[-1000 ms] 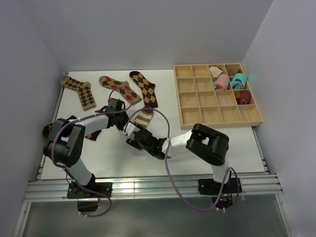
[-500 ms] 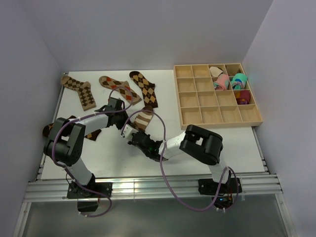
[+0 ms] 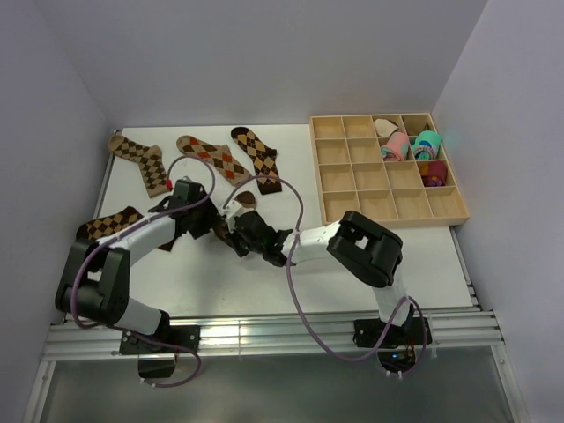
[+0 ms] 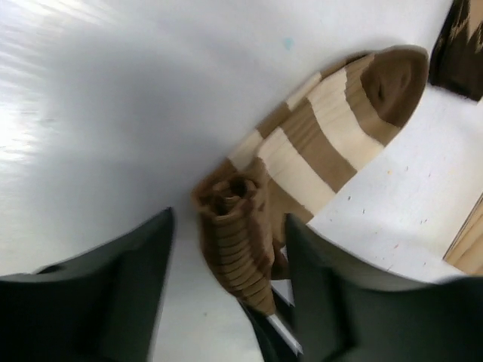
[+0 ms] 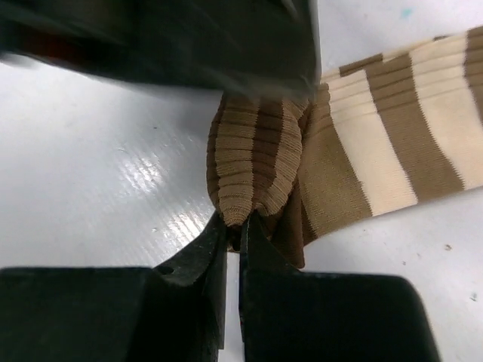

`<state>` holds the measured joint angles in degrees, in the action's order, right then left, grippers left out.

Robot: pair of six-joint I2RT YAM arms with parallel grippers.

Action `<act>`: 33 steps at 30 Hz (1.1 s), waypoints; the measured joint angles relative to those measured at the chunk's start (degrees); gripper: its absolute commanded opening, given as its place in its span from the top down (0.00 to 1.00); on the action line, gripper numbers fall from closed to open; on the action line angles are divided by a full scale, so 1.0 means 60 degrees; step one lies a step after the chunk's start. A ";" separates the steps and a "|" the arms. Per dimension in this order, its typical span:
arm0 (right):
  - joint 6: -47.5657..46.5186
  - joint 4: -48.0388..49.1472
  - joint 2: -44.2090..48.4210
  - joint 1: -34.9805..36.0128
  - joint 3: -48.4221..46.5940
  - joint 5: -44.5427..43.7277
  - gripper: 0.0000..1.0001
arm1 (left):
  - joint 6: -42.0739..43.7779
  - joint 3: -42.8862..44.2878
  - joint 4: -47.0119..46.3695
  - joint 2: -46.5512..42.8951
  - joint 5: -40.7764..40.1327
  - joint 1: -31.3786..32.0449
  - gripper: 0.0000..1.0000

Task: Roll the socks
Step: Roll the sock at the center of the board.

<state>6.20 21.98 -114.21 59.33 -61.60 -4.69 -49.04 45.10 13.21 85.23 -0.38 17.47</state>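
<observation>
Two robot arms meet over a brown-and-cream striped sock (image 4: 317,143) near the middle of a white table (image 3: 352,282), partway through rolling it. The right gripper (image 5: 234,223) has its jaws pressed almost together on the lower edge of the ribbed rolled end (image 5: 253,162), apparently pinning the roll so it cannot spring open. The left gripper (image 4: 226,219) stands with its jaws wide, one finger on each side of that roll and touching neither side (free, it seems, to take a fresh hold). Only the cuff is wound up so far. The striped foot and brown toe lie flat, stretched away from the roll toward the back of the table, so most of the rolling looks still to be done.

Four argyle socks (image 3: 216,159) lie flat and unrolled, three in a row along the far edge and one at the left, near the left arm. A wooden tray (image 3: 392,220) of square compartments sits at the right, well apart from the work, with pink and teal bundles (image 3: 405,145) in its far corner compartments. The tabletop is smooth and slightly glossy, and plain pale walls (image 3: 264,53) close in the space on three sides.
</observation>
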 measured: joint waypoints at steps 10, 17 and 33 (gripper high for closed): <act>0.2018 -0.0885 -0.0076 -0.1209 -0.0550 0.3319 1.00 | -0.1133 -0.2208 -0.0841 -0.2867 -0.0492 -0.0488 0.19; 0.2907 -0.1330 -0.0503 -0.1519 -0.1078 0.4958 1.00 | -0.1810 -0.3767 -0.1978 -0.3373 -0.0073 -0.0474 0.23; 0.4288 -0.1548 -0.1362 -0.2084 -0.1861 0.6834 1.00 | -0.2856 -0.4750 -0.3774 -0.3351 -0.0106 -0.0372 0.28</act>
<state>31.92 12.69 -122.39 46.83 -72.77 36.32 -66.17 16.60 -9.43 65.12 -1.02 15.25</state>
